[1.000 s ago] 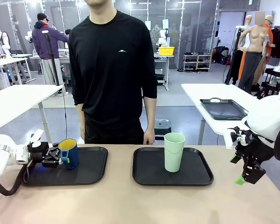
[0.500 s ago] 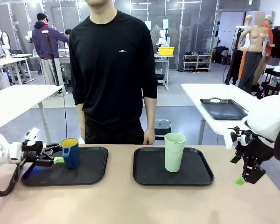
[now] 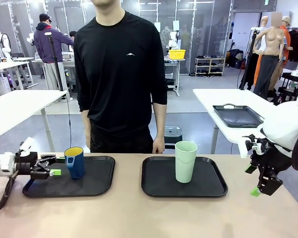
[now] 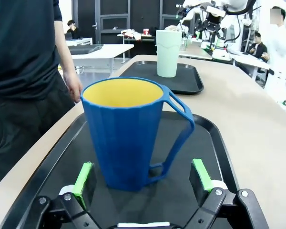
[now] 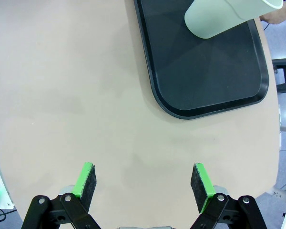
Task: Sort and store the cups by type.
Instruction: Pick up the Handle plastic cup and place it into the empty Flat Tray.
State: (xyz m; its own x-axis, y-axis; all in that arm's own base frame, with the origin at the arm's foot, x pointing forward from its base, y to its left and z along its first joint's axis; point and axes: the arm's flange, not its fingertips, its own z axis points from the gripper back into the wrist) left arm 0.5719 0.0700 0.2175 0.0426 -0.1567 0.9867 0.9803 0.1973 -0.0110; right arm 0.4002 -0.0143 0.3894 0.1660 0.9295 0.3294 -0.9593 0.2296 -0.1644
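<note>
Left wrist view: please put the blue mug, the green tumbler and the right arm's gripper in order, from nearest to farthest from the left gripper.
1. Blue mug: just ahead of the open left gripper, on the near tray.
2. Green tumbler: upright on the second tray, farther along the table.
3. Right gripper: beyond the tumbler, above the table's far end.

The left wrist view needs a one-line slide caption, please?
Open left hand facing an upright blue mug on a black tray, green tumbler beyond.

The tumbler (image 5: 227,16) was cut off by the right wrist picture's top edge, and the mug (image 4: 127,133) hid part of its tray (image 4: 214,143).
</note>
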